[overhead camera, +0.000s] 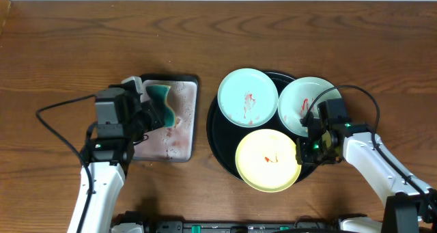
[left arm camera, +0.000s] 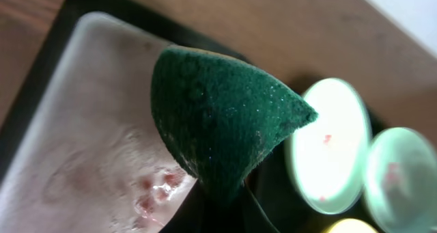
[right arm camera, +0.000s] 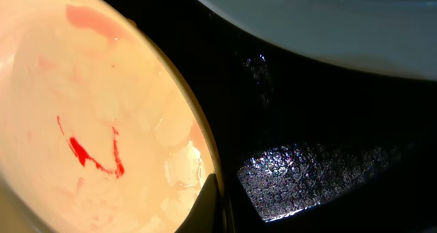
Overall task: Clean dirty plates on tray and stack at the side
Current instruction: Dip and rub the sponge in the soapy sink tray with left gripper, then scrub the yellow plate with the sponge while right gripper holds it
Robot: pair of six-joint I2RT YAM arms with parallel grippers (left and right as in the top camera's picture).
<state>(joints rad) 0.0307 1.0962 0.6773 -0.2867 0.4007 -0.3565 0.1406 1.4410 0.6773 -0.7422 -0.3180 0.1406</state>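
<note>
The black round tray (overhead camera: 220,134) holds three plates with red smears: a mint plate (overhead camera: 247,96) at the back left, a mint plate (overhead camera: 304,104) at the back right, and a yellow plate (overhead camera: 268,159) in front. My right gripper (overhead camera: 305,148) is shut on the yellow plate's right rim (right arm camera: 102,124), with one finger (right arm camera: 217,206) inside the rim. My left gripper (overhead camera: 151,111) is shut on a green sponge (overhead camera: 161,103), held over the grey rectangular tray (overhead camera: 181,134). The sponge (left arm camera: 218,117) takes up the middle of the left wrist view.
The grey tray's surface (left arm camera: 82,124) is wet with pink-red stains. Bare brown tabletop (overhead camera: 82,48) lies behind and to the left of both trays. Cables run from both arms. The black tray floor (right arm camera: 321,124) is wet beside the yellow plate.
</note>
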